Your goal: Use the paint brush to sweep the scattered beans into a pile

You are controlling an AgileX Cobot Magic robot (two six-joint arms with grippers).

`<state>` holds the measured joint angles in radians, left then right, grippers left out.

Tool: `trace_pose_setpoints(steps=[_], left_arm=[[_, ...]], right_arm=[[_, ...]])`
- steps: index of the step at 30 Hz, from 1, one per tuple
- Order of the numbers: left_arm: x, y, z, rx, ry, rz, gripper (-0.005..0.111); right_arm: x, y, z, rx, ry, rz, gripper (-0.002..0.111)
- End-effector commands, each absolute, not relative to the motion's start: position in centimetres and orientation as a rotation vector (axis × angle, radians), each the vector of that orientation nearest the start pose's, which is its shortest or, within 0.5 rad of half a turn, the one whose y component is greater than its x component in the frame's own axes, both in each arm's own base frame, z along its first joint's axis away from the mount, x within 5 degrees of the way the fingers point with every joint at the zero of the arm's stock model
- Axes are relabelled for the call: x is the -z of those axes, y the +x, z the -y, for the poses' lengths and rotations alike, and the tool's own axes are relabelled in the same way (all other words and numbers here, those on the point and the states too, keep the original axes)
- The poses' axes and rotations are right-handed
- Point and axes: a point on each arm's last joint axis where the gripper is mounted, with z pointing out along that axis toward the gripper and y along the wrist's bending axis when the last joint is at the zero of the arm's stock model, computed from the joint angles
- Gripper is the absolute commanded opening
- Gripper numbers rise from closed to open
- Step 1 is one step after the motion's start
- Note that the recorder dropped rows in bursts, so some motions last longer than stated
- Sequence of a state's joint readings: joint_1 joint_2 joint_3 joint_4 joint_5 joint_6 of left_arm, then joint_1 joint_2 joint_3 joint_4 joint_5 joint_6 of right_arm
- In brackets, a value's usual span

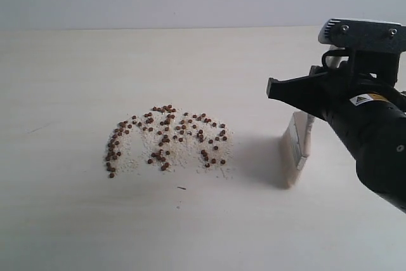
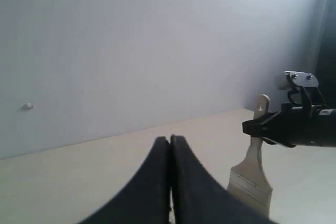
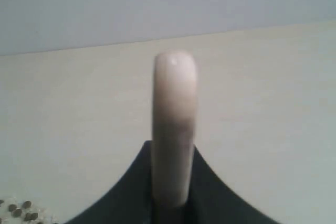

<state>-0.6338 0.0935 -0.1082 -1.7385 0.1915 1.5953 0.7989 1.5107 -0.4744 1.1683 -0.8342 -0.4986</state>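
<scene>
While its dark fingers clamp the pale cream wooden handle, the right gripper holds the wide flat paint brush upright. The silver metal ferrule and off-white bristles hang below the fingers, with the bristle tips down at the pale wooden tabletop; contact not certain. Tiny round reddish-brown beans lie scattered in a loose arch over a patch of fine white grains, well apart from the right fingers and off to the brush's side

Exterior view only: the whole bean patch and a yellow-and-white sticker with a warning triangle on the right arm. Its print is too small to read

Left wrist view only: the left gripper, black fingers pressed flat together with nothing between them. Beyond its fingertips the brush shows its broad face, the rounded handle end standing above the right fingers

Right wrist view only: the handle seen edge-on, pinched between both right fingers, its rounded end beyond them. Just a few beans show here

No brand name or readable writing in any view
</scene>
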Motion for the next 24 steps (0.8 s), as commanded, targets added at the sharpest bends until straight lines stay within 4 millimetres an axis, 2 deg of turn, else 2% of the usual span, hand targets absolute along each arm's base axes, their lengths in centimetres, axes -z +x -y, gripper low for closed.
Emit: trace_pose_setpoints(steps=[1, 6, 13, 20, 24], left_arm=[[-24.6, 3.6, 4.8, 0.782, 0.502, -1.396, 0.000], [-24.6, 3.6, 4.8, 0.780, 0.503, -1.395, 0.000], [-24.6, 3.6, 4.8, 0.780, 0.503, -1.395, 0.000], [-24.6, 3.6, 4.8, 0.780, 0.503, -1.395, 0.000], [-24.6, 3.6, 4.8, 0.780, 0.503, -1.395, 0.000]], right_arm=[[-18.2, 22.0, -14.7, -0.144, 0.099, -1.981, 0.000], [-17.1, 23.6, -16.9, -0.204, 0.054, -1.975, 0.000], [-14.3, 25.7, -19.4, -0.179, 0.027, -2.019, 0.000], [-14.7, 25.6, -21.8, -0.237, -0.030, -1.968, 0.000], [-15.2, 25.6, -22.4, -0.256, -0.030, -1.950, 0.000]])
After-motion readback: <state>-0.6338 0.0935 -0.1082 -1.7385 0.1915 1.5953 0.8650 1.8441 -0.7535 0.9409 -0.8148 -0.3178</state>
